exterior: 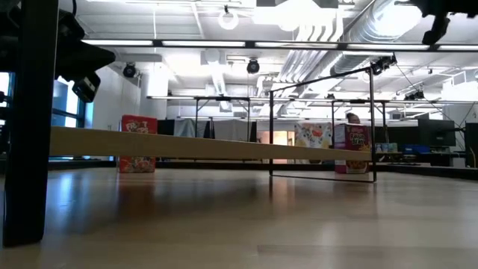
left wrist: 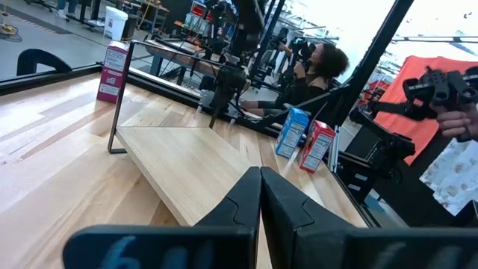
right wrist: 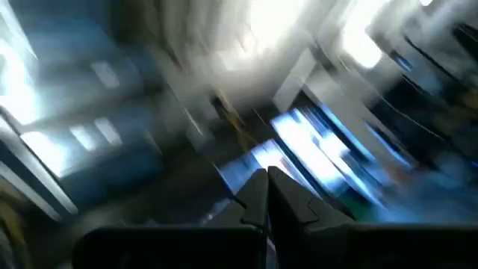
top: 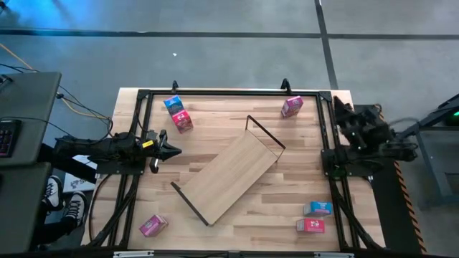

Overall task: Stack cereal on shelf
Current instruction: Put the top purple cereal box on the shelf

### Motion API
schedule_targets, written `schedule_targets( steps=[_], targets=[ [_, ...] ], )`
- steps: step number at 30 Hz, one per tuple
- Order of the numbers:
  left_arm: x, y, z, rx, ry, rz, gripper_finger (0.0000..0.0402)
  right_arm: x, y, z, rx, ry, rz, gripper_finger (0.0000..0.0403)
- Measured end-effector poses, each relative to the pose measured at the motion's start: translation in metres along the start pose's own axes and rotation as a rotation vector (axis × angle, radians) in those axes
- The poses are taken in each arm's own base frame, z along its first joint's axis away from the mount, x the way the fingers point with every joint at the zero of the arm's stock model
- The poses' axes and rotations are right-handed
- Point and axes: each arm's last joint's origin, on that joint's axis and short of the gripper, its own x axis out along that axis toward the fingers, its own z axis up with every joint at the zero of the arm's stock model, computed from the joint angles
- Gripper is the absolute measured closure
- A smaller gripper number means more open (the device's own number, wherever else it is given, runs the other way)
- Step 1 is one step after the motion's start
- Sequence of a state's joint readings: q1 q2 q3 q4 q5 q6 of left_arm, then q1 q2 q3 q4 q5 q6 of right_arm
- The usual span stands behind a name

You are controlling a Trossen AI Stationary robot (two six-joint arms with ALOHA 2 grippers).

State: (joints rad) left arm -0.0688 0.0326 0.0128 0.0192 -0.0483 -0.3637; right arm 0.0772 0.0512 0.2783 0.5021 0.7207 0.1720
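The shelf (top: 229,179) is a light-wood board lying diagonally mid-table, with a black wire frame at each end (top: 265,132); the left wrist view also shows the board (left wrist: 194,164). Six small cereal boxes rest on the tabletop around it. A blue box (top: 173,104) and a red-pink box (top: 183,121) sit far left, a pink box (top: 291,106) far right and a pink box (top: 152,225) near left. A blue box (top: 317,208) and a red box (top: 310,226) sit near right. My left gripper (top: 174,150) (left wrist: 260,190) is shut, left of the shelf, touching nothing. My right gripper (right wrist: 267,196) is shut, its arm folded at the right edge.
A black metal frame (top: 215,93) borders the table. The low view looks under the shelf board (exterior: 187,146) at a red box (exterior: 139,143) and a pink box (exterior: 351,148). A person (left wrist: 321,67) sits beyond the right edge. Bare wood lies between the boxes and the shelf.
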Motion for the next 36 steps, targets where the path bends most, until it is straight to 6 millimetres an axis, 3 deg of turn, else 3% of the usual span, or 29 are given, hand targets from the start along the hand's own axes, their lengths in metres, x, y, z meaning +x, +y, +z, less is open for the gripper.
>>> schedule_targets(
  steps=[5, 11, 14, 18, 22, 24, 27, 31, 36],
  targets=[
    [0.000, 0.000, 0.000, 0.000, 0.000, 0.000, 0.0398, 0.021, 0.019, 0.027, -0.167, 0.333, -0.245, 0.0371],
    [0.000, 0.000, 0.000, 0.000, 0.000, 0.000, 0.0398, 0.043, 0.040, 0.057, -0.282, 0.566, -0.479, 0.0262],
    [0.000, 0.000, 0.000, 0.000, 0.000, 0.000, 0.0398, 0.064, 0.051, 0.055, -0.340, 0.606, -0.583, 0.0206],
    [0.000, 0.000, 0.000, 0.000, 0.000, 0.000, 0.0398, 0.099, 0.054, 0.026, -0.491, 0.669, -0.695, 0.0153],
    [0.000, 0.000, 0.000, 0.000, 0.000, 0.000, 0.0398, 0.131, 0.034, -0.012, -0.584, 0.716, -0.879, 0.0136],
    [0.000, 0.000, 0.000, 0.000, 0.000, 0.000, 0.0398, 0.143, 0.017, -0.024, -0.500, 0.721, -0.986, 0.0135],
    [0.000, 0.000, 0.000, 0.000, 0.000, 0.000, 0.0398, 0.158, -0.014, -0.036, -0.317, 0.760, -1.131, 0.0135],
    [0.000, 0.000, 0.000, 0.000, 0.000, 0.000, 0.0398, 0.173, -0.055, -0.042, -0.202, 0.766, -1.285, 0.0135],
    [0.000, 0.000, 0.000, 0.000, 0.000, 0.000, 0.0398, 0.181, -0.093, -0.054, -0.008, 0.793, -1.420, 0.0135]
  ],
)
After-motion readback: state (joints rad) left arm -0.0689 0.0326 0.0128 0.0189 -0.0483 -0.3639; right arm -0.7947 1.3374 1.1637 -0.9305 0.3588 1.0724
